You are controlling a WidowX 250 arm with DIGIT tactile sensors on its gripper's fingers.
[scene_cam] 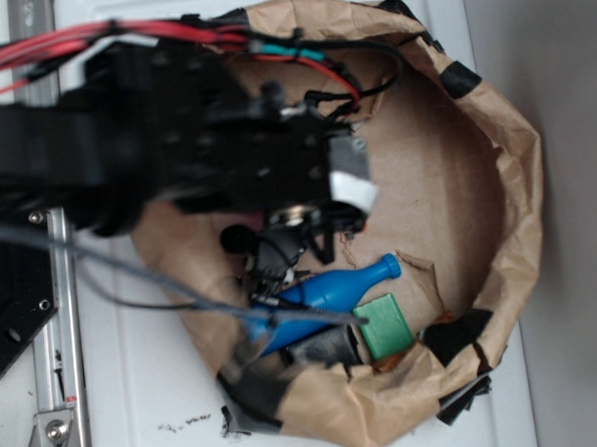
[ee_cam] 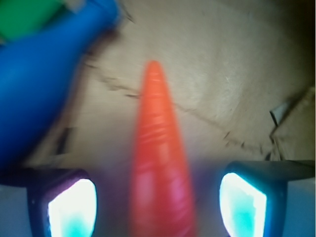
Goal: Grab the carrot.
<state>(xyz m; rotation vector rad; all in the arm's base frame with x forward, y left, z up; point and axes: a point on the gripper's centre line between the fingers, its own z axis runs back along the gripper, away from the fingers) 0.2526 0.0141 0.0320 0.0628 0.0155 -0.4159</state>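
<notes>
Carrot (ee_cam: 160,158) lies with its long axis running up the wrist frame, thin tip toward the upper middle, thick end cut off by the lower edge; I see it between the two fingers (ee_cam: 71,207) of the gripper (ee_cam: 158,207), which stand spread on both sides without touching it; its lower part is blurred. In the exterior view I cannot find the carrot; the black arm (scene_cam: 154,141) hides it. At upper left of the wrist frame a blue bottle (ee_cam: 44,84) lies near, on the brown paper (ee_cam: 237,74).
</notes>
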